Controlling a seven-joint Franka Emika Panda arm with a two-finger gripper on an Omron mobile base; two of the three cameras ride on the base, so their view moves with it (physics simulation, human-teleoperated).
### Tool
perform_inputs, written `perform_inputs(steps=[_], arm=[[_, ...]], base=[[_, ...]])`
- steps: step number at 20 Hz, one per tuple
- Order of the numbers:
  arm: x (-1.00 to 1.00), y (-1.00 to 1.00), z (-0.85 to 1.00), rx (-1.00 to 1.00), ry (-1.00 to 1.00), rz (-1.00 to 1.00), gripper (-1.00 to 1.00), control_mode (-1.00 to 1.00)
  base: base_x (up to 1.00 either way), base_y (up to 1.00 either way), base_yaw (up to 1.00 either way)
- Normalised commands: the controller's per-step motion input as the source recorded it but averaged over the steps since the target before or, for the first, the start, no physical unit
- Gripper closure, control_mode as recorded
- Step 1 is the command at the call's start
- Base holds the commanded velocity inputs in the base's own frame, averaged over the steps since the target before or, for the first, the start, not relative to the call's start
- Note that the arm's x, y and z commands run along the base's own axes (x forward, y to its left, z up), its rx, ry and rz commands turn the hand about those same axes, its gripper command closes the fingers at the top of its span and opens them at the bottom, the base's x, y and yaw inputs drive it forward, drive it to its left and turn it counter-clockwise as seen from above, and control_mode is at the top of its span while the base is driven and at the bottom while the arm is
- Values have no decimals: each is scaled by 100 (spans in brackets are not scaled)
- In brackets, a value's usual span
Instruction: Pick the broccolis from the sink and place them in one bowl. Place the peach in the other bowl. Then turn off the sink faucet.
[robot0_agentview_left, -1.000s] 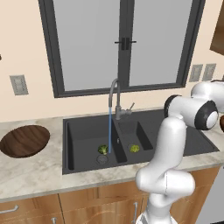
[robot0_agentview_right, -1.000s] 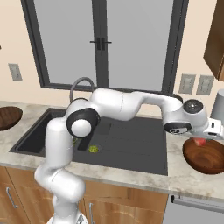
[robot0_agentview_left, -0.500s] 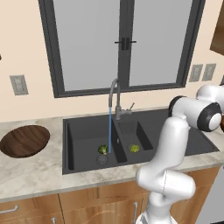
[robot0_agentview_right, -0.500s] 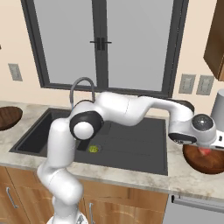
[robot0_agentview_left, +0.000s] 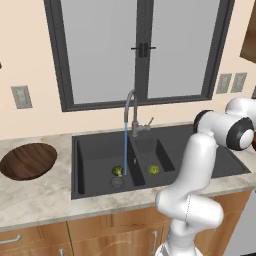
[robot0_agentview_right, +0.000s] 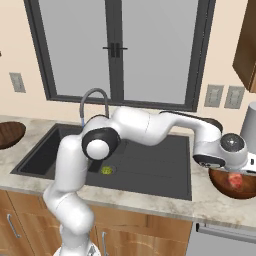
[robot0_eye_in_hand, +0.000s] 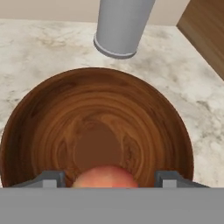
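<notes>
Brown wood grain rings the right-hand bowl (robot0_eye_in_hand: 48, 118), which sits on the marble table (robot0_eye_in_hand: 39, 52) just in front of a grey cylinder (robot0_eye_in_hand: 122, 26). From the hand view the tool (robot0_eye_in_hand: 105, 179) hangs right over this bowl, its two dark tips spread wide to either side of the peach (robot0_eye_in_hand: 104, 177). The peach sits between the tips above the bowl's floor; whether the tips touch it cannot be told. In the right base view the peach (robot0_agentview_right: 235, 181) shows as a red patch inside the bowl (robot0_agentview_right: 220, 182), directly beneath the hand at the far right end of the table (robot0_agentview_right: 150, 200).

Both broccolis lie in the black sink (robot0_agentview_left: 95, 150). One floret (robot0_agentview_left: 118, 171) rests in the left basin just beside a round drain and at the foot of the blue water stream. The other floret (robot0_agentview_left: 153, 170) lies in the right basin, apart from the first, with the divider between them. The faucet (robot0_agentview_left: 132, 112) stands behind the basins with its spout arched over the left one, and water runs from it.

A second wooden bowl (robot0_agentview_left: 29, 161) sits on the table left of the sink, well apart from the florets.
</notes>
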Motion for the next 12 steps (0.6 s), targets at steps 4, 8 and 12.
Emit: perform_inputs(steps=[4,8,12], arm=[[0,0,0,0,4,0,-100,-100],[14,2,7,0,2,0,-100,-100],[-1,22,38,0,0,0,-100,-100]], base=[[0,0,0],[0,0,0],[0,0,0]])
